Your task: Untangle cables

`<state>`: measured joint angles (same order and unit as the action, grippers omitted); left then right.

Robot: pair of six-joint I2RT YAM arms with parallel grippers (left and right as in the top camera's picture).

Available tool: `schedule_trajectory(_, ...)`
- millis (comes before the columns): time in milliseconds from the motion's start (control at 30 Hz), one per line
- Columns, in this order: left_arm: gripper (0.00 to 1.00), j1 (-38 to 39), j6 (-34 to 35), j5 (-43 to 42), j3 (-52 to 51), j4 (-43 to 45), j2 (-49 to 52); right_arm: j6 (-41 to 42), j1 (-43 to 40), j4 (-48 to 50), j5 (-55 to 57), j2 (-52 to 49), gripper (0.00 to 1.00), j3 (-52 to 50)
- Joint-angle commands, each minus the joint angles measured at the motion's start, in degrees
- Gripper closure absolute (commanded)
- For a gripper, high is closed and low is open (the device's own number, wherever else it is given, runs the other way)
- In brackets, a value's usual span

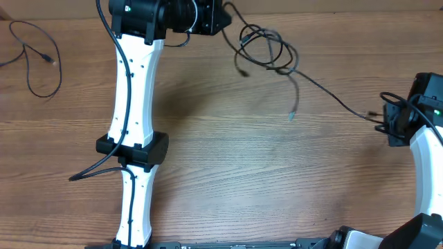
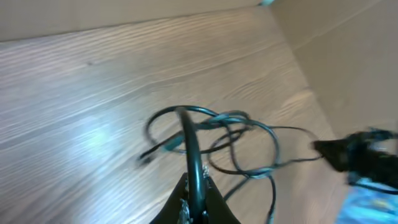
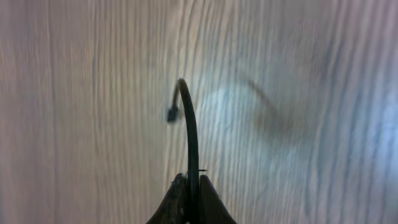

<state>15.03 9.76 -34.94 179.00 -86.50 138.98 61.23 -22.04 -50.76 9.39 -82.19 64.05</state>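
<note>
On the pale wood-grain table (image 1: pixel 277 180), I saw the left gripper (image 2: pixel 196 183) pinched on the knotted cables (image 2: pixel 227 118) and the right gripper (image 3: pixel 191 183) clamped on one strand (image 3: pixel 190 118).

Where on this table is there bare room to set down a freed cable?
Widest free patch: the bare wood between the left arm and right arm, on the robot's side of the stretched cord. A smaller one lies outside the left arm, nearer the robot than the separate cable. Crowded: the far centre, around the knotted bundle.
</note>
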Motion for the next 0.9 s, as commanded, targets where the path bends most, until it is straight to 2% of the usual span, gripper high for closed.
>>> schedule_trajectory(0,0.96,-2.89,-5.51,16.09,1.05,-3.04,-1.55,-1.84,-1.84,-0.70,6.73,-0.46,0.96,0.02)
schedule_trajectory(133,0.96,-4.09,-1.60,36.46,1.05,-6.32,-1.79,-3.06,-2.78,-1.25,7.08,-0.46,0.96,0.02)
schedule_trajectory(233,0.96,-4.13,2.71,44.44,1.05,-6.69,-1.84,-3.04,-2.78,-1.70,7.04,-0.46,0.96,0.02)
schedule_trajectory(300,0.96,-4.11,5.46,45.64,1.05,-6.47,-1.84,-3.06,-2.78,-1.90,4.94,-0.46,0.96,0.02)
schedule_trajectory(367,0.96,-4.11,5.46,42.25,1.05,-6.25,-1.84,-3.06,-2.78,-1.90,1.16,-0.46,0.96,0.02)
schedule_trajectory(500,0.96,-4.09,0.66,29.00,1.05,-5.84,-1.84,-5.31,-2.78,-1.70,-11.37,-0.46,0.86,0.02)
schedule_trajectory(533,0.96,-4.09,-0.87,23.65,1.05,-5.81,-1.84,-7.78,-2.69,-0.90,-17.90,-0.46,0.84,0.02)
schedule_trajectory(600,0.96,-4.09,-1.68,18.29,1.05,-5.77,-1.84,-15.04,-2.10,2.03,-28.11,-0.44,0.76,0.04)
schedule_trajectory(667,0.96,-4.09,-1.68,14.78,1.05,-5.81,-1.84,-20.20,-1.07,4.39,-32.98,-0.44,0.63,0.04)
schedule_trajectory(733,0.96,-4.07,-1.97,11.15,1.05,-5.77,-1.84,-21.29,-0.26,5.07,-35.08,-0.44,0.59,0.07)
schedule_trajectory(867,0.96,-4.00,-5.07,-1.55,1.05,-4.20,-1.84,-21.27,2.58,6.58,-38.27,-0.44,0.52,0.07)
